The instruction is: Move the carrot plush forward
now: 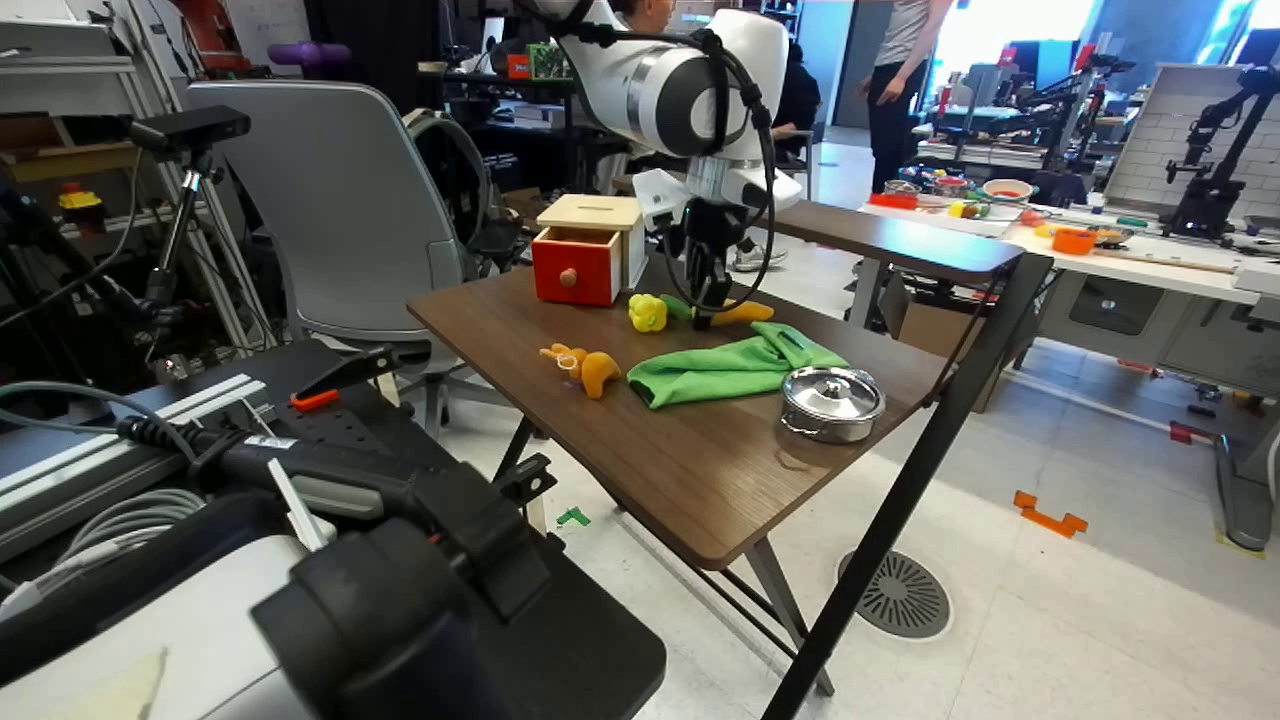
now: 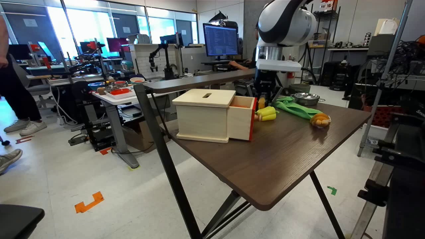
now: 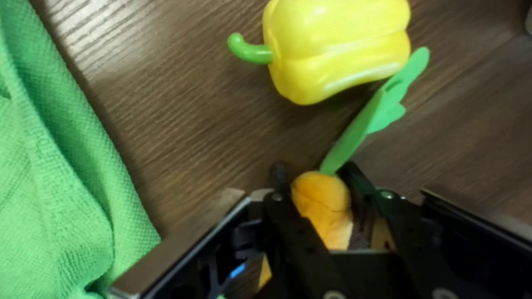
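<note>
The carrot plush is yellow-orange with a green tuft. In the wrist view the carrot plush (image 3: 322, 199) lies between my fingers, its tuft pointing up and right beside the yellow pepper. My gripper (image 3: 316, 178) points down with its fingers close against both sides of the carrot's thick end. In an exterior view the carrot plush (image 1: 748, 313) reaches out to one side of my gripper (image 1: 703, 320), at table height. In an exterior view only a small orange part of the carrot plush (image 2: 261, 103) shows at the fingers of my gripper (image 2: 265, 98); the pepper and drawer hide the rest.
A yellow pepper (image 1: 648, 312) lies beside the tuft. A wooden box with an open red-fronted drawer (image 1: 575, 268) stands behind it. A green cloth (image 1: 730, 372), a lidded metal pot (image 1: 835, 405) and stubby orange pieces (image 1: 597, 372) lie on the table (image 1: 690, 500).
</note>
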Available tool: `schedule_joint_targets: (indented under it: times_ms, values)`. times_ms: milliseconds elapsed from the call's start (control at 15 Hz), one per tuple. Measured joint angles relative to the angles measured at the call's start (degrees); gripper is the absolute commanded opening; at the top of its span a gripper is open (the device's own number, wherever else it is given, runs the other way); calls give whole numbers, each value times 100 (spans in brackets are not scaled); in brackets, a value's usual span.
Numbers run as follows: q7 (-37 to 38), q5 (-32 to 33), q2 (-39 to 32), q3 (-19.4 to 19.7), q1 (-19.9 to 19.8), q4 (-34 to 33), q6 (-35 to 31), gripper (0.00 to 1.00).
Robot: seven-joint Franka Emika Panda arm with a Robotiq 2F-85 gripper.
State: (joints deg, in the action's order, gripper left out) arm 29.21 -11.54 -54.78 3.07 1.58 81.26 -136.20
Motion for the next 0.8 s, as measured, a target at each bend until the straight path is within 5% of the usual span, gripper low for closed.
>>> schedule_joint_targets:
  times_ms: [800]
  values:
    - [-490,34,132,21,-4,-234,261,3]
